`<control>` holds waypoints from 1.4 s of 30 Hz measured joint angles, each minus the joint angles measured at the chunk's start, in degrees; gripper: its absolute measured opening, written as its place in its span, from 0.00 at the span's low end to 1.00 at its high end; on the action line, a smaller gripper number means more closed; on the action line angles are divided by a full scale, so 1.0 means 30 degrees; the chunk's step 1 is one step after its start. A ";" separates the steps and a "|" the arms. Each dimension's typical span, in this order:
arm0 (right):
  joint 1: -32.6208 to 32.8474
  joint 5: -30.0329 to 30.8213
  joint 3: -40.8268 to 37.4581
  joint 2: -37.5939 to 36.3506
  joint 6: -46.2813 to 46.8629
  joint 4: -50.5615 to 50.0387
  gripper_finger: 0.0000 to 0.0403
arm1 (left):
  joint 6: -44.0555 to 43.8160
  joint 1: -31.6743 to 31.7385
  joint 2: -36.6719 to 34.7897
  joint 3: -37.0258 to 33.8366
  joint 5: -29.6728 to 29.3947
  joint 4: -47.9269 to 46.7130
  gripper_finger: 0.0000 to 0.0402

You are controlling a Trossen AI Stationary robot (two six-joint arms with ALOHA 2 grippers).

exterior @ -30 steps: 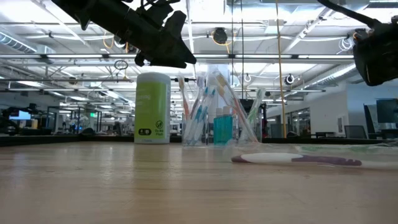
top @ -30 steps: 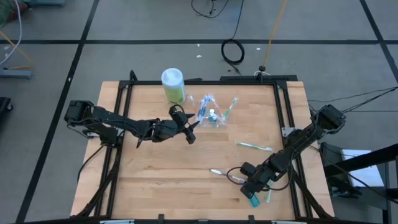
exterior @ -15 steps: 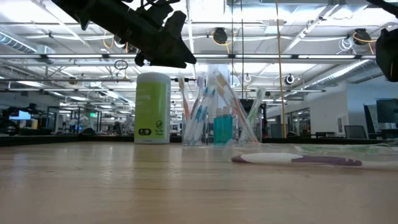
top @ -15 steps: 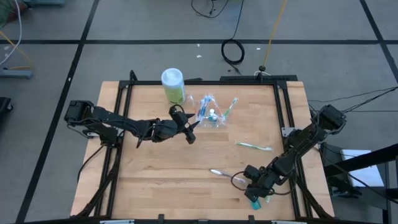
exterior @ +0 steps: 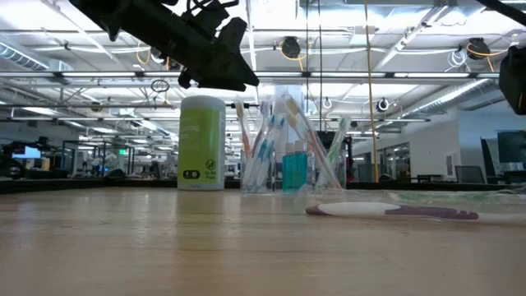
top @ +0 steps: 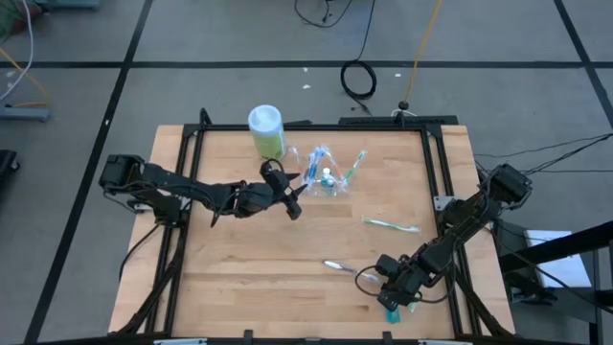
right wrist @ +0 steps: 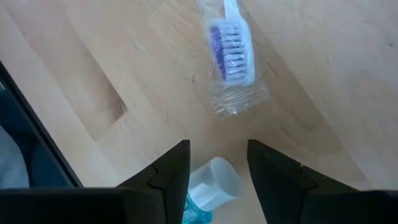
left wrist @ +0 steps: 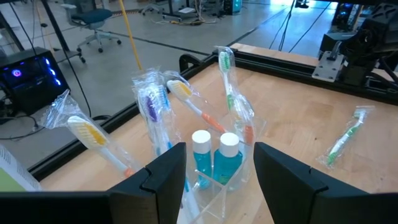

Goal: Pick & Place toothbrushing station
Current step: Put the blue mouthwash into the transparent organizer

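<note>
The clear cup [top: 326, 178] stands at the far middle of the table and holds two blue white-capped tubes [left wrist: 214, 158] and several wrapped toothbrushes [left wrist: 158, 102]. My left gripper [top: 293, 205] hangs open above the table just left of the cup and touches nothing. A third blue tube [right wrist: 210, 182] lies by the near right corner. My right gripper [top: 386, 299] is open above it, with a finger on either side. A purple toothbrush [top: 337, 265] lies just beyond it, and its head shows in the right wrist view [right wrist: 233, 59]. A green toothbrush [top: 391, 225] lies at mid right.
A green canister with a white lid [top: 266, 130] stands at the far edge, left of the cup. Black frame rails [top: 433, 172] run along the table's sides. Bare wood [top: 259, 268] lies across the middle and near left.
My right gripper has shifted a little toward the table's right edge above the near right corner and stays open.
</note>
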 joint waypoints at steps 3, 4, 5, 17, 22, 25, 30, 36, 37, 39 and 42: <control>0.0001 0.0072 -0.0007 -0.0299 -0.0549 -0.0184 0.39 | -0.0015 -0.0007 0.0000 0.0000 0.0000 0.0015 0.49; -0.0020 0.0242 -0.0013 -0.0507 -0.0920 -0.0270 0.39 | -0.0015 -0.0007 0.0000 0.0000 0.0000 0.0015 0.49; -0.0094 0.0429 -0.0045 -0.0742 -0.1349 -0.0423 0.39 | -0.0015 -0.0007 0.0000 0.0000 0.0000 0.0015 0.49; -0.0550 -0.1746 -0.0095 -0.4100 0.5356 -0.2626 0.39 | -0.0947 -0.0015 0.0000 0.0000 0.0007 0.0044 0.49; 0.0119 -0.1186 -0.0095 -0.2919 0.6994 -0.1859 0.39 | -0.0852 -0.0015 0.0000 0.0000 0.0015 0.0044 0.49; 0.0250 -0.1194 -0.0095 -0.1977 0.6752 -0.1409 0.39 | -0.0708 -0.0015 0.0000 0.0000 0.0022 0.0022 0.49; 0.0171 -0.1165 -0.0095 -0.1199 0.6521 0.0472 0.39 | -0.0211 -0.0015 0.0000 0.0000 0.0029 0.0000 0.49; 0.0175 -0.1172 -0.0087 -0.1202 0.6730 -0.0143 0.39 | -0.0211 -0.0015 0.0000 0.0000 0.0034 -0.0007 0.49; 0.0168 -0.1165 -0.0087 -0.1202 0.6572 -0.0187 0.39 | -0.0211 -0.0015 0.0000 0.0000 0.0036 -0.0015 0.49; 0.0168 -0.1148 -0.0075 -0.1128 0.6162 -0.0132 0.39 | -0.0211 -0.0015 0.0000 0.0000 0.0036 -0.0022 0.49; 0.0168 -0.1165 -0.0073 -0.1122 0.5816 -0.0150 0.38 | -0.0211 -0.0015 0.0000 0.0000 0.0036 -0.0029 0.49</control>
